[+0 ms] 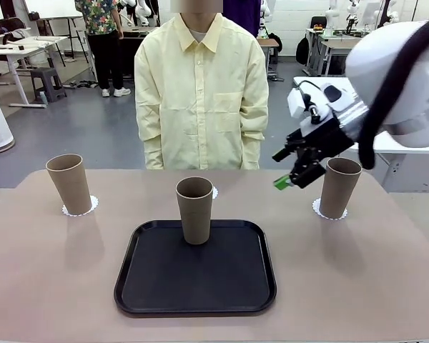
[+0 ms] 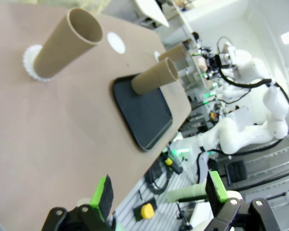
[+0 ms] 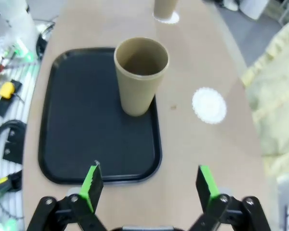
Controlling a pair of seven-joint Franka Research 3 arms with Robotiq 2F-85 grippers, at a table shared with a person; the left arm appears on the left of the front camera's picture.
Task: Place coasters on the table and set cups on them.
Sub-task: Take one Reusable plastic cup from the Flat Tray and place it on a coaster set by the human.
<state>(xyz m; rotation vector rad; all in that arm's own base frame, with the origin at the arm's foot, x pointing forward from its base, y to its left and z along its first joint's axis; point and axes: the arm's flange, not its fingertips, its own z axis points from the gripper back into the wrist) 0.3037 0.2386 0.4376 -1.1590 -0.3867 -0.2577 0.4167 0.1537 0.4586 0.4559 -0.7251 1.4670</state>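
- Three tapered matte brown cups [image 1: 194, 209] stand upright, rims up, long axes vertical.
- Two sit on lacy round paper coasters [image 1: 79, 209] on the beige table [image 1: 386, 286]; one stands on the black tray [image 1: 195, 286].
- A third, bare coaster [image 3: 209, 105] lies beside the tray.
- The right gripper [image 1: 284, 170] and left gripper [image 2: 159, 192] hold their fingers released, empty.

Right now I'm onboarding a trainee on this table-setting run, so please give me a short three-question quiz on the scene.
1. True or false: the middle cup stands on the black tray.
2. How many cups already stand on coasters? A one, B two, C three.
3. Fill in: seen from the robot's side, the bare coaster lies on the table beyond the tray's ____ edge.
Key: 1 true. 2 B, the left cup and the right cup. 3 far.
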